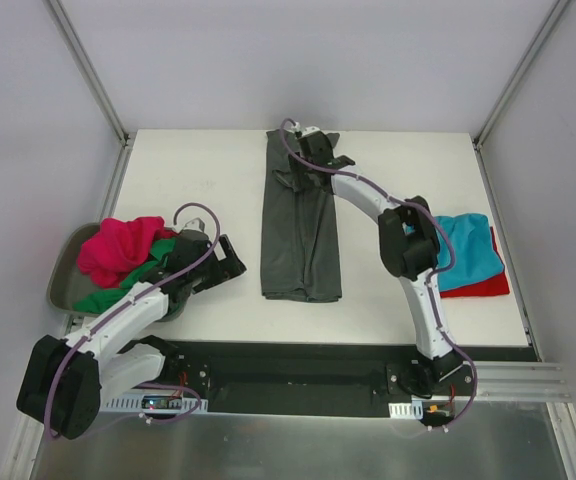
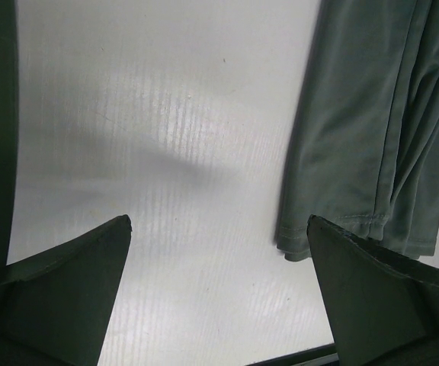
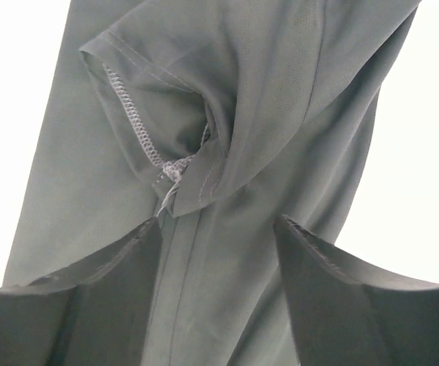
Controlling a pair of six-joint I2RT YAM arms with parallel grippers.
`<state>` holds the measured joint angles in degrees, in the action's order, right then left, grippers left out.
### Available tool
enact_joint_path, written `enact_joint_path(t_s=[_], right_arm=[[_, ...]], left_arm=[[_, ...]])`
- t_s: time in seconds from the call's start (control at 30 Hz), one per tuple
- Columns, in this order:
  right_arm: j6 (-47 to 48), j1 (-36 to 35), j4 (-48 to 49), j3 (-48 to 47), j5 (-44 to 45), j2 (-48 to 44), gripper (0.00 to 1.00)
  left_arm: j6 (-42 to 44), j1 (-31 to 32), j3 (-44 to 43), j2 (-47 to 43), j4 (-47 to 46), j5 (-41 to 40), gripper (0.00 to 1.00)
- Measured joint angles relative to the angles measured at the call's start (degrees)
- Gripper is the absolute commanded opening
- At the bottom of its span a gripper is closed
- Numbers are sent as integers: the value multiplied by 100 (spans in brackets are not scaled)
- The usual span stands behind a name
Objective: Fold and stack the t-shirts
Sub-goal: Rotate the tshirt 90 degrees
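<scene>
Two t-shirts (image 1: 118, 250) in tray (image 1: 61, 283)

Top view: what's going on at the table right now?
The right gripper, open, is over the far end of the dark grey cotton t-shirt, folded into a long central strip. The left gripper, open and empty, hovers by its near left corner. A folded teal t-shirt lies on a red t-shirt at the right; a magenta pink t-shirt and a green t-shirt are heaped in the grey-green tray at the left.
</scene>
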<state>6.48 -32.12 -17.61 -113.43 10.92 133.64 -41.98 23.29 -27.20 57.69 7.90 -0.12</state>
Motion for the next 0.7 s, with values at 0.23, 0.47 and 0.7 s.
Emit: enact_joint_path(t_s=[0.23, 0.47, 0.7], right_arm=[[-46, -2, 319, 2247, -125, -2168, 96], [-662, 9, 955, 5379, -452, -5770, 96], [-1810, 37, 1029, 7875, -1506, -7499, 99]], left_arm=[[44, 0, -4, 120, -105, 463, 99], [13, 63, -76, 800, -492, 1257, 94], [-192, 400, -118, 1438, -857, 1620, 68]])
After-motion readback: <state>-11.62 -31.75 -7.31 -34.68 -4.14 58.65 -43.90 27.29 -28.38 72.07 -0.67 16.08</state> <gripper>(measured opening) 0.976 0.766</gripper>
